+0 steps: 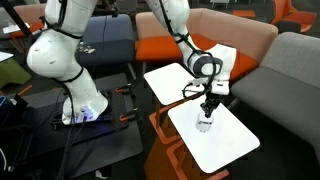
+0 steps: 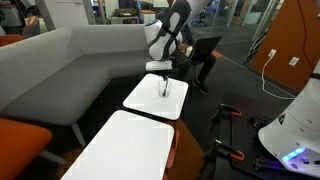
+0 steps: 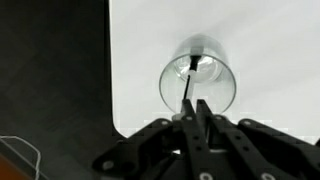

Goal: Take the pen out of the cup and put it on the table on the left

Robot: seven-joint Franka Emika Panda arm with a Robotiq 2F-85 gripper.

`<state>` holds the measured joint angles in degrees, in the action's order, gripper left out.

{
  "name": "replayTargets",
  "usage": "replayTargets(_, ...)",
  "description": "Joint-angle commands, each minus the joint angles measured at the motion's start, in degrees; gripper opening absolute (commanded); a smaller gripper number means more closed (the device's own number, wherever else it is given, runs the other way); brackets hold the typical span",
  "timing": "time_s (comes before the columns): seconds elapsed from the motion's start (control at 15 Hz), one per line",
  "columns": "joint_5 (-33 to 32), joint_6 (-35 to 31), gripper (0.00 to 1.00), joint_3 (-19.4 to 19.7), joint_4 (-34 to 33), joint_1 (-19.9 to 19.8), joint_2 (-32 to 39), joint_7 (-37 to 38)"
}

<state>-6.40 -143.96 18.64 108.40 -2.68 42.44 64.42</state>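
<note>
The clear glass cup (image 3: 197, 78) stands on a white table (image 1: 225, 140), near its edge; it also shows in both exterior views (image 1: 205, 124) (image 2: 164, 92). The thin dark pen (image 3: 188, 82) stands in the cup, its lower end inside the glass and its upper end by my left fingertip. My gripper (image 3: 196, 108) hangs straight above the cup and is slightly open by the top of the pen. In both exterior views the gripper (image 1: 208, 103) (image 2: 163, 72) is just over the cup's rim.
A second white table (image 1: 175, 78) (image 2: 125, 145) stands right beside the one with the cup. An orange frame (image 1: 160, 122) shows under the tables. A grey sofa (image 2: 60, 70) wraps behind them, with orange cushions (image 1: 165, 48). The robot base (image 1: 80, 105) stands on a black stand.
</note>
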Motion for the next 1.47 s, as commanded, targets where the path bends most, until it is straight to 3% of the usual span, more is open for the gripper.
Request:
replayTargets(0.0, 2.2, 1.2, 0.23, 1.2, -0.7, 1.1, 0.8, 0.1)
replayTargets(0.4, 3.7, 1.6, 0.14, 1.2, -1.9, 1.0, 1.8, 0.2)
replayTargets(0.6, 4.6, 1.7, 0.17, 1.2, -2.2, 0.9, 2.2, 0.1)
replayTargets(0.8, 5.1, 1.8, 0.33, 1.5, -2.4, 0.8, 2.9, 0.2)
replayTargets(1.0, 5.6, 1.9, 0.34, 1.5, -2.8, 0.6, 3.6, 0.0)
replayTargets(1.4, 6.1, 2.2, 0.27, 1.3, -4.1, 0.4, 4.9, -0.4)
